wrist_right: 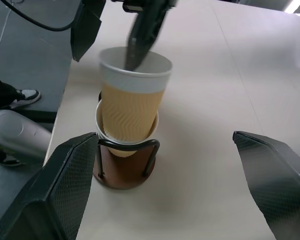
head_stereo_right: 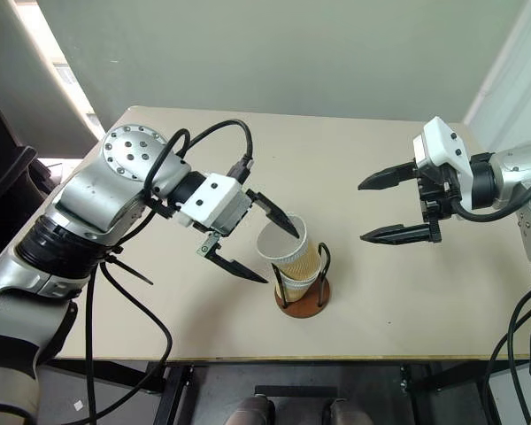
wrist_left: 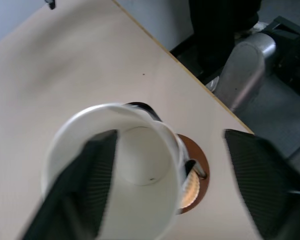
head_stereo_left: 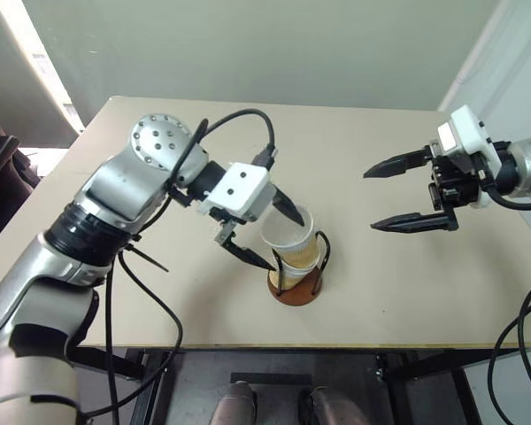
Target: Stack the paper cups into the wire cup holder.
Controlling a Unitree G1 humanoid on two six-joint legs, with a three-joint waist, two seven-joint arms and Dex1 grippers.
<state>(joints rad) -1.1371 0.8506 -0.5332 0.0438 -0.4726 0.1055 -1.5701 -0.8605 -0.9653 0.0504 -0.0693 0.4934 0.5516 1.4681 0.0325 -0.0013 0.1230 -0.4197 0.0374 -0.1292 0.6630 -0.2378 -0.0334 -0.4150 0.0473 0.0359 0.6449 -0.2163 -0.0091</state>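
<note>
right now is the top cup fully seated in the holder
No: the top cup sits high and tilted in the lower cup inside the wire holder.

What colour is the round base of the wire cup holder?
Reddish-brown. The base of the wire cup holder shows best in the right wrist view.

paper cups (wrist_right: 130, 107): tan-yellow zigzag-ribbed outside, white inside and rim. wire cup holder (wrist_right: 125, 167): reddish-brown disc base, black wire loops. bench (head_stereo_left: 380, 292): plain beige. Left end effector (head_stereo_right: 257, 237) and right end effector (head_stereo_left: 405, 193): black fingers, textured pads.
</note>
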